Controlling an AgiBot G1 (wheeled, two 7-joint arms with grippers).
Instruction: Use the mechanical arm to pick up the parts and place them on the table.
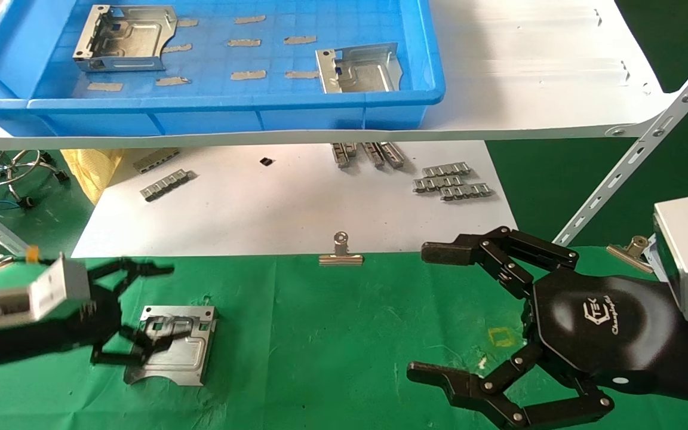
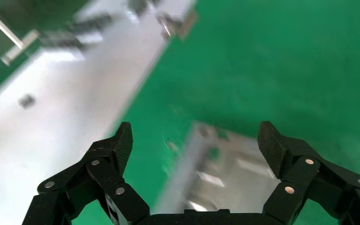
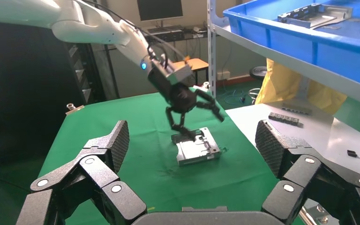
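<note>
One silvery part [image 1: 178,346] lies flat on the green table [image 1: 344,334] at the front left. My left gripper [image 1: 141,313] hovers over its left edge with fingers spread open; one lower finger reaches over the part's middle. In the left wrist view the part [image 2: 225,173] lies below and between the open fingers [image 2: 122,140]. My right gripper [image 1: 427,312] is open and empty over the table's right side, well apart from the part; its view shows the part [image 3: 199,150] and the left gripper [image 3: 192,112]. Two more parts [image 1: 126,39] [image 1: 359,68] lie in the blue tray [image 1: 200,107].
The tray sits on a raised white shelf with a slanted metal brace [image 1: 636,161] at the right. A white board [image 1: 296,203] behind the green cloth carries ribbed grey strips [image 1: 451,182]. Binder clips [image 1: 340,251] [image 1: 630,248] sit at the cloth's back edge.
</note>
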